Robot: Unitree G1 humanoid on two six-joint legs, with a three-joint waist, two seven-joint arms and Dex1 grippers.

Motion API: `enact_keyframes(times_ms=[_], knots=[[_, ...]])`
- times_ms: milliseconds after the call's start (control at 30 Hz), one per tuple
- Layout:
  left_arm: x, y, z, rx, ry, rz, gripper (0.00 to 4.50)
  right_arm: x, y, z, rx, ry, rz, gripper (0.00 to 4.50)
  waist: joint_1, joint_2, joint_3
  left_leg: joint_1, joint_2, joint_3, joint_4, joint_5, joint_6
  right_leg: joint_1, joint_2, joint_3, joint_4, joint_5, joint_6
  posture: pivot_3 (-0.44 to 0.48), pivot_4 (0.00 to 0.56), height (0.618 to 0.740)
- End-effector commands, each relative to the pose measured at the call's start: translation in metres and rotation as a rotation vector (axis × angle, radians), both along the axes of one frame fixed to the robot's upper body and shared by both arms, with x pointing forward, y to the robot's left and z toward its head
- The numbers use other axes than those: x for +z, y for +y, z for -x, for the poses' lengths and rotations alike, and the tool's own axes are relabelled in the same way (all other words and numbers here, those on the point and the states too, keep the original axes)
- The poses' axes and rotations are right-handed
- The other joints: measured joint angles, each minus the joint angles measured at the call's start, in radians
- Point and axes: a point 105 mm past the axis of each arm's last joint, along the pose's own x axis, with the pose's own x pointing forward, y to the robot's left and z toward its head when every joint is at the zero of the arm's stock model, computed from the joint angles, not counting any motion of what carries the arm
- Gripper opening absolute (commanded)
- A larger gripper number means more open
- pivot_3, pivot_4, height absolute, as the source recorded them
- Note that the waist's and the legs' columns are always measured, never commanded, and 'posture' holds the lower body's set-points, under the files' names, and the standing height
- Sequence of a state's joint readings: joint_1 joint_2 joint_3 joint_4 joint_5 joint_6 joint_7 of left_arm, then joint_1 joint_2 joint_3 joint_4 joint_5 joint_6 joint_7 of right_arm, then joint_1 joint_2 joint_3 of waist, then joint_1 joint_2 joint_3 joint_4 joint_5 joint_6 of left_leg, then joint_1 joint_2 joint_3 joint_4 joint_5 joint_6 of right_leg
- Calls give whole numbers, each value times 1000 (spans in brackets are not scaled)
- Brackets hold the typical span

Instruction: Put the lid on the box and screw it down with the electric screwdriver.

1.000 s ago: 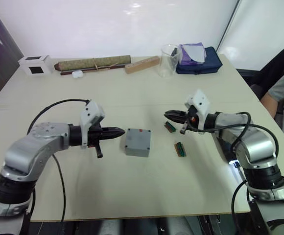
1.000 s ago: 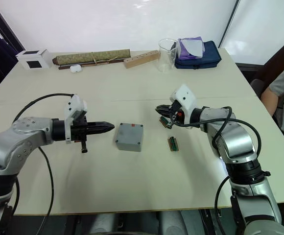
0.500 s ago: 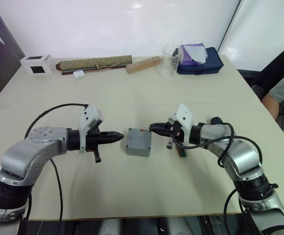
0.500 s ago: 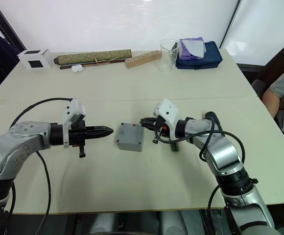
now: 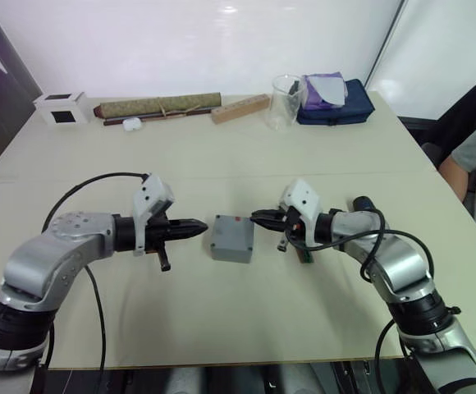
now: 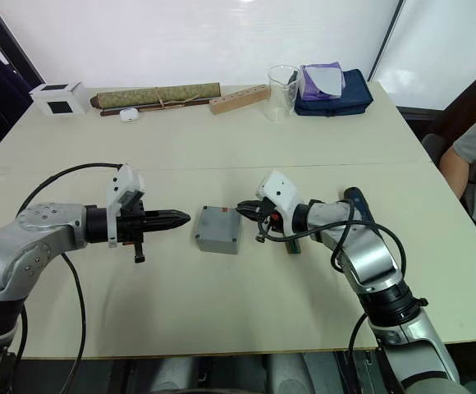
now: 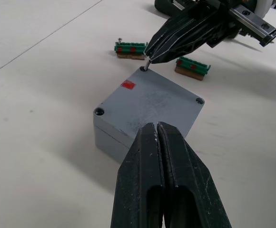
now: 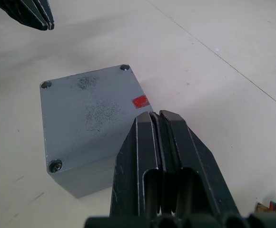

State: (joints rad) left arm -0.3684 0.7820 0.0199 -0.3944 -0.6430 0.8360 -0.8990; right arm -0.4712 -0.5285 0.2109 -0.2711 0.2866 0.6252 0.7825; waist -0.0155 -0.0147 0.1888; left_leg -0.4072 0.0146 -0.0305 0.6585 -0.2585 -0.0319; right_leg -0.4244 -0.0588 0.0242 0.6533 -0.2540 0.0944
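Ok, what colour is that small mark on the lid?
Red, on the grey lid; clearest in the right wrist view.

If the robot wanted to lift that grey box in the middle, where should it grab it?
Probably by two opposite side walls of the box, coming down from above with fingers spread. The lid on top is flat, with nothing to pinch, while the walls are upright and parallel. The right gripper crowds one corner, so the walls facing toward and away from the robot look freer.
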Motion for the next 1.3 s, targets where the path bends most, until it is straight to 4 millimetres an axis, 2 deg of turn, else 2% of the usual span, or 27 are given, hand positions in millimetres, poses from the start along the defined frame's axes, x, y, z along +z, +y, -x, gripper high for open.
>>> enact_keyframes(times_ms=[33,567,600,667,867,967,1000,1033,1067,1100,1233,1300], knots=[[10,-2,1,-17,-54,1,0,10,2,2,13,-45,-17,13,0,0,0,0,0,0,0,0,0,0,0,0,0,0,0,0,150,740],[12,-7,-2,-17,-75,-2,0,-1,1,-5,-1,-29,18,13,1,0,0,0,0,0,0,0,0,0,0,0,0,0,0,0,150,740],[12,-7,-2,-18,-75,-1,0,-2,1,-5,-2,-29,18,545,1,0,0,0,0,0,0,0,0,0,0,0,0,0,0,0,150,740],[13,-7,-2,-19,-76,2,0,0,0,-5,-4,-30,18,1014,0,0,0,0,0,0,0,0,0,0,0,0,0,0,0,0,150,740],[16,-8,-3,-24,-79,17,0,7,-1,-6,-4,-39,8,3435,0,0,0,0,0,0,0,0,0,0,0,0,0,0,0,0,150,740],[17,-10,-3,-27,-82,26,0,10,-3,-6,-10,-43,6,4273,0,0,0,0,0,0,0,0,0,0,0,0,0,0,0,0,150,740],[21,-14,-3,-39,-87,48,0,21,-10,-9,-41,-40,-26,4443,0,0,0,0,0,0,0,0,0,0,0,0,0,0,0,0,150,740],[28,-20,-3,-69,-100,76,0,40,-27,-14,-121,-13,-67,4443,1,0,0,0,0,0,0,0,0,0,0,0,0,0,0,0,150,740],[32,-25,-2,-90,-108,95,0,53,-39,-15,-173,9,-97,4443,5,0,1,0,0,0,0,0,0,0,0,0,0,0,0,0,150,740],[38,-30,-1,-122,-126,102,0,64,-60,-13,-231,77,-86,4443,7,0,1,-1,0,-1,1,0,0,0,0,-1,0,0,0,0,150,740],[47,-45,6,-217,-162,94,0,91,-105,1,-344,218,1,4443,15,1,2,-2,-3,0,3,0,0,1,-4,-1,-1,0,0,0,150,740],[47,-49,8,-239,-168,85,0,97,-115,2,-394,251,18,4443,6,0,1,-2,-2,0,2,-1,2,2,-3,-1,-3,0,0,0,150,740]])
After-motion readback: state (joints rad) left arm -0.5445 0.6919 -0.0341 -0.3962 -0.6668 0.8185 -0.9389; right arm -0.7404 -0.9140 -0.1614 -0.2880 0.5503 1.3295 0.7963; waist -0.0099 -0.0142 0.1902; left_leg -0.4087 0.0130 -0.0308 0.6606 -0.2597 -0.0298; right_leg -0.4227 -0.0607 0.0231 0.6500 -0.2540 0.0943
